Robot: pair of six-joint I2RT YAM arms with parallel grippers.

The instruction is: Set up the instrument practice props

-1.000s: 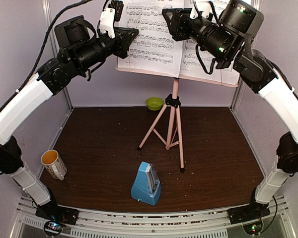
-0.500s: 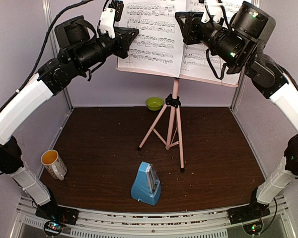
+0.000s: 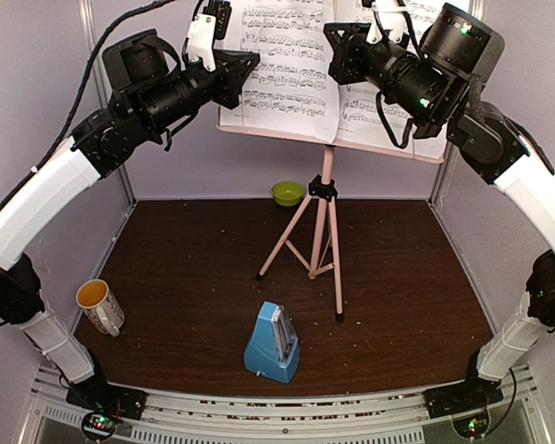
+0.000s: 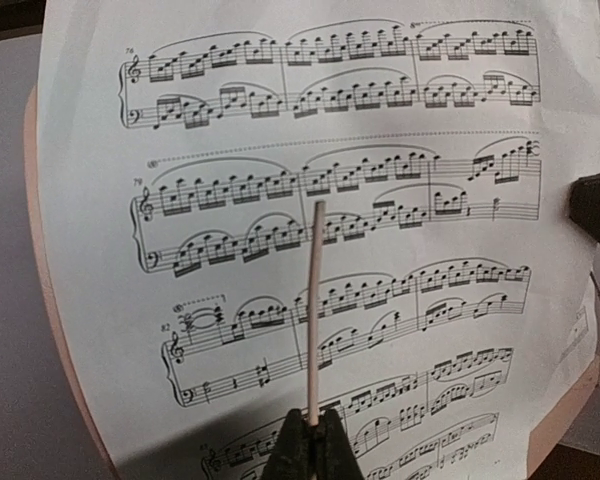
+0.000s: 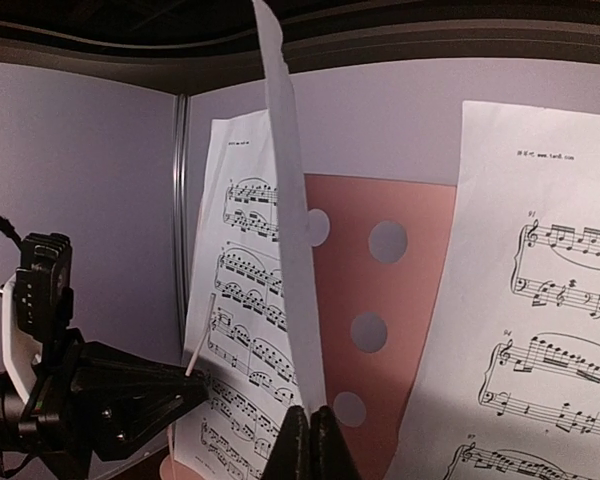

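The right gripper (image 5: 310, 437) is clenched on the inner edge of a sheet-music page (image 5: 288, 200), it seems the one nearer the left arm; this edge stands nearly upright above the jaws, lifted off the pink stand desk (image 5: 400, 290) just behind it; the other page (image 5: 540, 300) lies flat there. The left gripper (image 4: 311, 450) is clamped on a thin pale stick (image 4: 314, 300) aimed at the notes; the right arm, being nearer, should press the edge back, I judge; the blue metronome (image 3: 273, 344) stands on the table (image 3: 166, 259), well apart.

White mug (image 3: 100, 306), orange inside, stands at the near left of the dark brown surface (image 3: 185, 268). Small lime-green bowl (image 3: 288, 192) sits at the far edge, near centre, well apart from the mug. Pale specks lie scattered over the surface.
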